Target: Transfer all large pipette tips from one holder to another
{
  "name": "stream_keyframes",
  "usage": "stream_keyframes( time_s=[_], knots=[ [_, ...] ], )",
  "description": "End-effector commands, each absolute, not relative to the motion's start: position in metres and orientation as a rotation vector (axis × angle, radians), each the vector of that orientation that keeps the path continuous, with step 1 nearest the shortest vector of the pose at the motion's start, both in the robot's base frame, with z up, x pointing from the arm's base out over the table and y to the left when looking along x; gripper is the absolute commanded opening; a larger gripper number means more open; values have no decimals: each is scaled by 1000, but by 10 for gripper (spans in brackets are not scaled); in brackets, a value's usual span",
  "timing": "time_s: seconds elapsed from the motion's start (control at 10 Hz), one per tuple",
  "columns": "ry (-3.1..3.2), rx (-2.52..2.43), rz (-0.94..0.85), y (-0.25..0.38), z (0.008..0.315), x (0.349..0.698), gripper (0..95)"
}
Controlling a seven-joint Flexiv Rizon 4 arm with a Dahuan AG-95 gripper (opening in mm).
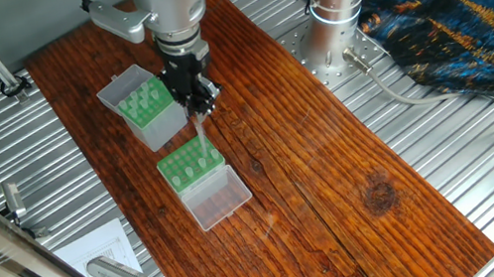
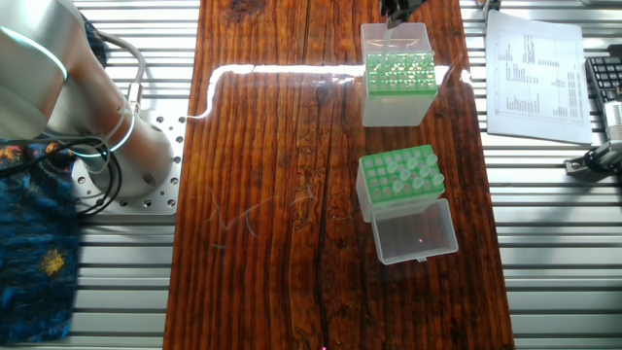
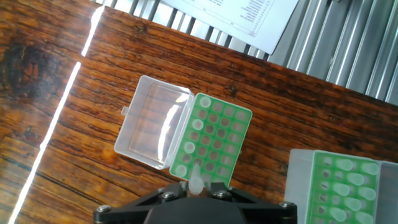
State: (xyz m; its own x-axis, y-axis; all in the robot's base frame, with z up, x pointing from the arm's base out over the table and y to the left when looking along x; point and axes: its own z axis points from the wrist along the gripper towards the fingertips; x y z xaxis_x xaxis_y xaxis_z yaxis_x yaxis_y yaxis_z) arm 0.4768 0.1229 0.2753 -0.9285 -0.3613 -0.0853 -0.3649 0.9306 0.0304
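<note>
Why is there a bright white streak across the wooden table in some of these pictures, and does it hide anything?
It is glare from a light on the shiny wooden table. In the other fixed view it runs to the taller grey-sided box and washes out its green top. In the hand view it is a thin diagonal line, hiding nothing; the clear lid also shines. The first fixed view shows no streak.

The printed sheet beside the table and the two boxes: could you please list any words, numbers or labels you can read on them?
Printed sheet: rows of text, too small and blurred to read in any view.
Tall grey box: no readable text or label.
Low green rack and its clear lid: no readable text or label.
Nothing else in the views carries legible writing.
</note>
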Motion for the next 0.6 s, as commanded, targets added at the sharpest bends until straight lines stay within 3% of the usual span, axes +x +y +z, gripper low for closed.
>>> stream_keyframes(
  time_s=[0.1, 0.6],
  knots=[
    [3015, -565, 62, 123, 276, 476, 190],
    [3001, -725, 23, 62, 278, 497, 190]
  ],
)
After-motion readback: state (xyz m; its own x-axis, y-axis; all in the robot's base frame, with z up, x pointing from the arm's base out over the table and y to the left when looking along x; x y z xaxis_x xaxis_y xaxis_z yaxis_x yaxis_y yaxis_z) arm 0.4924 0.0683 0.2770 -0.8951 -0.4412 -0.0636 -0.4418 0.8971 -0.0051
